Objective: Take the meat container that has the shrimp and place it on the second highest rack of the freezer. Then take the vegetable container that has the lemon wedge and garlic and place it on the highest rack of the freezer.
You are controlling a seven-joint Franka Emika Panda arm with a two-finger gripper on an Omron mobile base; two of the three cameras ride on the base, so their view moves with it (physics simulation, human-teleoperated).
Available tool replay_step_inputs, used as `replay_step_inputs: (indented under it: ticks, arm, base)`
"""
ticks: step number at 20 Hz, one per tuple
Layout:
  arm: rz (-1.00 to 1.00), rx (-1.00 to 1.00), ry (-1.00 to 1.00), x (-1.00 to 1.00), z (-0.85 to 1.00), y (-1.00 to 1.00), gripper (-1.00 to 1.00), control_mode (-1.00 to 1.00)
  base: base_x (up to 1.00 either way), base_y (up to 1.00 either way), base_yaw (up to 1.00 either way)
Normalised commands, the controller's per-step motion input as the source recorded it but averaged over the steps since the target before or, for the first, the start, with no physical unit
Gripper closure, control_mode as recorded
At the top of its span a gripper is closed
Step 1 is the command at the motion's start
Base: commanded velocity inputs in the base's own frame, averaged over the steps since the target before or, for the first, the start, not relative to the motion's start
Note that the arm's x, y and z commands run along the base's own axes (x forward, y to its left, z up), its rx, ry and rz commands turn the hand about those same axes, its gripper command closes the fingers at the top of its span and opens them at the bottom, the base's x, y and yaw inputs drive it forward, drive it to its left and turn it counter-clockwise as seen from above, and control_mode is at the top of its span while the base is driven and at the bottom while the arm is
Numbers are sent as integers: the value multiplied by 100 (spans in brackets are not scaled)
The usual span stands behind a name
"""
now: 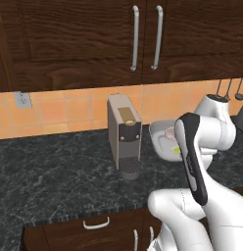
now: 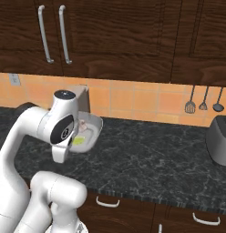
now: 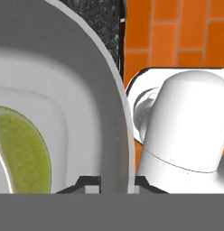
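Note:
My gripper (image 3: 116, 182) is shut on the rim of the vegetable container (image 3: 102, 90), a pale grey tray held tilted above the dark counter. In the hand view the yellow-green lemon wedge (image 3: 23, 153) lies inside it at the lower left. From the left base view the vegetable container (image 1: 161, 136) shows behind my forearm, with the pinkish garlic (image 1: 169, 131) and the lemon wedge (image 1: 176, 150) in it. The right base view has the container (image 2: 91, 129) beside my hand, with the lemon wedge (image 2: 78, 141) and the garlic (image 2: 82, 126). The meat container, the shrimp and the freezer are out of view.
A beige coffee machine (image 1: 124, 139) stands on the black speckled counter (image 1: 55, 171) just left of the tray. A toaster (image 2: 219, 141) sits at the far right, with utensils (image 2: 203, 100) hanging on the orange tiled wall. Dark wood cabinets (image 1: 94, 39) hang overhead.

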Motion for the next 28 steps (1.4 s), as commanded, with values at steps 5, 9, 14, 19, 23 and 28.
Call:
replay_step_inputs:
  ticks: [5,9,14,19,23,28]
  arm:
    - [0,0,0,0,-2,0,100,100]
    - [0,0,0,0,0,0,100,100]
    - [0,0,0,0,0,0,100,100]
    - [0,0,0,0,0,0,100,100]
    - [0,0,0,0,0,0,100,100]
    - [0,0,0,0,0,0,100,100]
  base:
    - [-59,-42,-10]
    - [-89,-74,-51]
    - [-46,-4,-89]
    - [-23,0,-100]
    - [-20,0,-100]
    - [-19,0,-100]
